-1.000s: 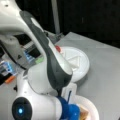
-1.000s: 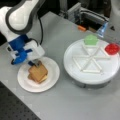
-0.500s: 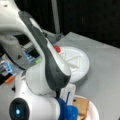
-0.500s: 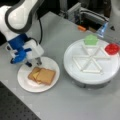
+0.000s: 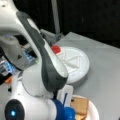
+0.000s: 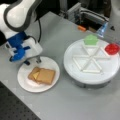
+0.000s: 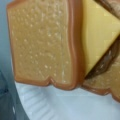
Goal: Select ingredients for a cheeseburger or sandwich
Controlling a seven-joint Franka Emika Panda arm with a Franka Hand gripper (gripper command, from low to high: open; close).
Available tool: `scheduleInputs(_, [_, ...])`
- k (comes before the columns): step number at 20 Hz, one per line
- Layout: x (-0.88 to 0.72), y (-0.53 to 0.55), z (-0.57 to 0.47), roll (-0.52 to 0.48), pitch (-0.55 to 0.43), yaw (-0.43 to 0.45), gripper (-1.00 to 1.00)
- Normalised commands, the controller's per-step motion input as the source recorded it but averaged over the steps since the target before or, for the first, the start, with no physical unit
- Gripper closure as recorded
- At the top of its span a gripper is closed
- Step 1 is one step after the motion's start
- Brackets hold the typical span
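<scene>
Item: sandwich [image 6: 42, 75] on a white paper plate [image 6: 25, 81]. It lies just below the gripper [image 6: 32, 61] in a front view, apart from the fingertips, nothing between them. The gripper hangs over the plate's upper rim, under the blue wrist block [image 6: 18, 47]; its jaws stand wide open.

Layers, wrist view: top bread slice [image 7: 42, 45] shifted off-centre; yellow cheese slice [image 7: 97, 32] showing beside it; dark-brown patty [image 7: 108, 58] edging out beneath the cheese; lower bread slice [image 7: 107, 80] at the bottom.

Change from one second ago: the top bread slice was then tilted up close under the fingers; now it lies flat on the stack, and the gripper sits clear of it.

Other: round white divided tray [image 6: 91, 63], well apart from the sandwich and the fingers, holding a green piece [image 6: 90, 39] and a red piece [image 6: 112, 48].
</scene>
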Motion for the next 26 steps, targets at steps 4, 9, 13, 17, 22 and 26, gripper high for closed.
scheduleInputs(4, [-0.10, -0.10, 0.30, -0.175, 0.152, 0.079, -1.00])
scheduleInputs(9, [-0.23, 0.13, 0.28, -0.274, 0.142, -0.067, -1.00])
scheduleInputs(13, [-0.38, 0.30, 0.17, -0.331, 0.107, -0.154, -1.00])
scheduleInputs(17, [-0.48, 0.35, 0.10, -0.368, 0.077, -0.173, -1.00])
scheduleInputs(22, [-0.49, 0.43, 0.16, -0.484, 0.044, -0.193, -1.00])
scheduleInputs(26, [-0.48, 0.66, 0.24, -0.603, -0.026, -0.161, -1.00])
